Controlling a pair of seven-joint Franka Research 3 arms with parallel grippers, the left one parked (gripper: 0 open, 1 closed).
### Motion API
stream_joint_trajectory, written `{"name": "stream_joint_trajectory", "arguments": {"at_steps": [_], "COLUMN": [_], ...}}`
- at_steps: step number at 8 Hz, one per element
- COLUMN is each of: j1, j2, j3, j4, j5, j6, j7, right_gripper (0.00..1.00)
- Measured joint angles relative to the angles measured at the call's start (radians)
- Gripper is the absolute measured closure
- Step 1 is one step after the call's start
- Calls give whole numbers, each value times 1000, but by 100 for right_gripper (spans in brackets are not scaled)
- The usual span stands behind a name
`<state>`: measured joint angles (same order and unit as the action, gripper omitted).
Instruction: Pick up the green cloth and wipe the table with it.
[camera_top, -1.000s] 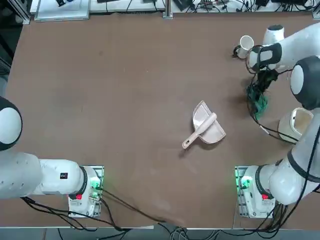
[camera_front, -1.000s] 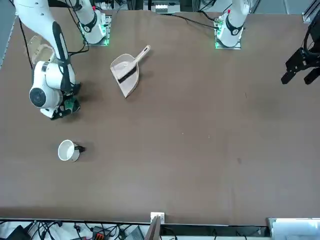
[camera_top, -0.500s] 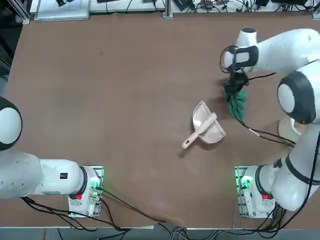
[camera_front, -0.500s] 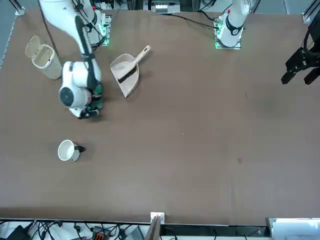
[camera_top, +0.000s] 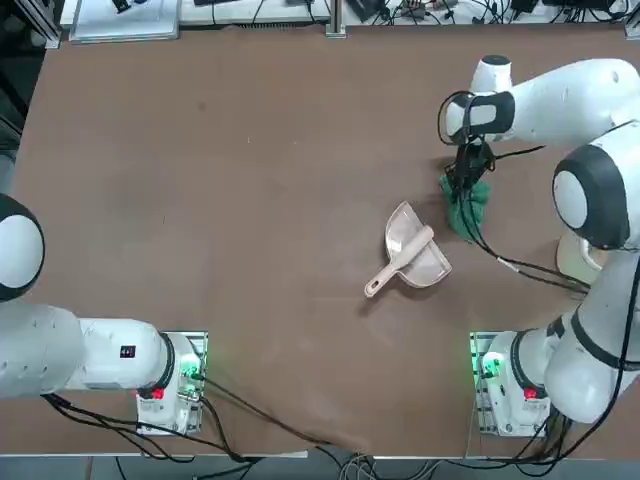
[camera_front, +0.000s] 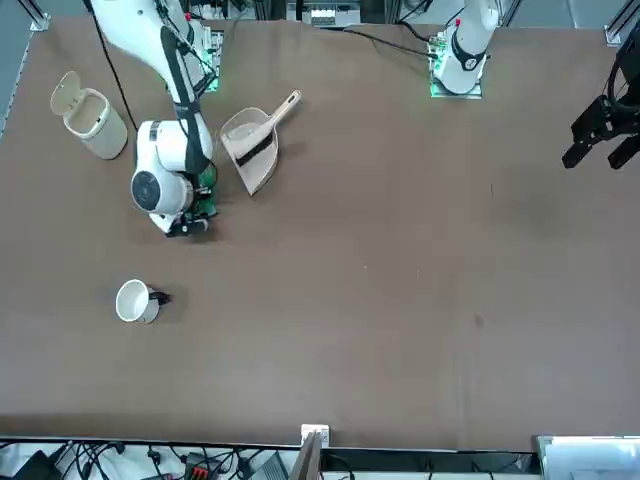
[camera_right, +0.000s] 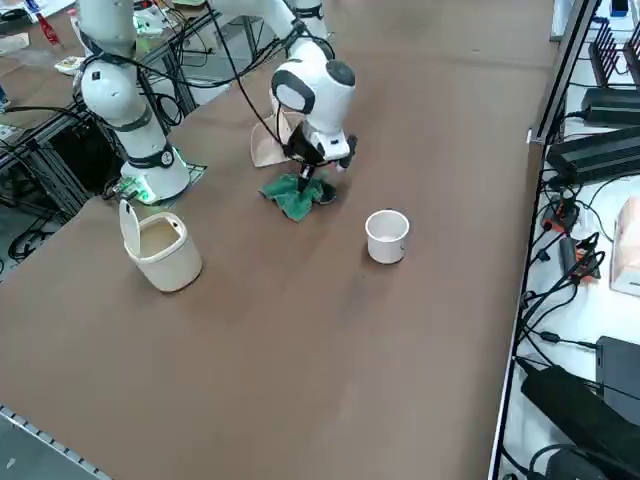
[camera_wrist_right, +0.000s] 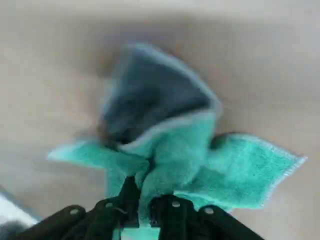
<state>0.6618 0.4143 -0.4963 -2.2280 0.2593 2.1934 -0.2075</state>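
Since a second earlier, the right end effector (camera_top: 468, 180) had swept from beside the white mug (camera_front: 133, 301) near the surface's right edge inward toward the pink dustpan (camera_top: 415, 255), dragging the green cloth (camera_top: 468, 205) along; the mug, dustpan and cream bin (camera_front: 90, 115) had not shifted. Its fingers were pinched fully together on a bunched fold of the cloth (camera_wrist_right: 175, 150), whose corners fanned out flat on the brown surface (camera_top: 250, 200). The cloth (camera_right: 297, 196) lay just beside the dustpan's far right corner, apart from it, with the mug (camera_right: 387, 236) near on the other side and the lidded bin (camera_right: 160, 245) further toward the arm's base.

Most of the surface to the robot's left and centre lay bare and unobstructed. Cables, power strips and equipment crowded the room beyond the far edge (camera_right: 540, 110), and aluminium framing stood past the near right corner.
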Motion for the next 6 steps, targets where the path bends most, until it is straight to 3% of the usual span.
{"name": "stream_joint_trajectory", "arguments": {"at_steps": [3,6], "j1": [-161,-136], "j2": [12,7], "j3": [-15,-6], "j4": [40,159], "j5": [-140,-144], "j6": [14,-70], "j7": [-126,-111], "right_gripper": [93,93]}}
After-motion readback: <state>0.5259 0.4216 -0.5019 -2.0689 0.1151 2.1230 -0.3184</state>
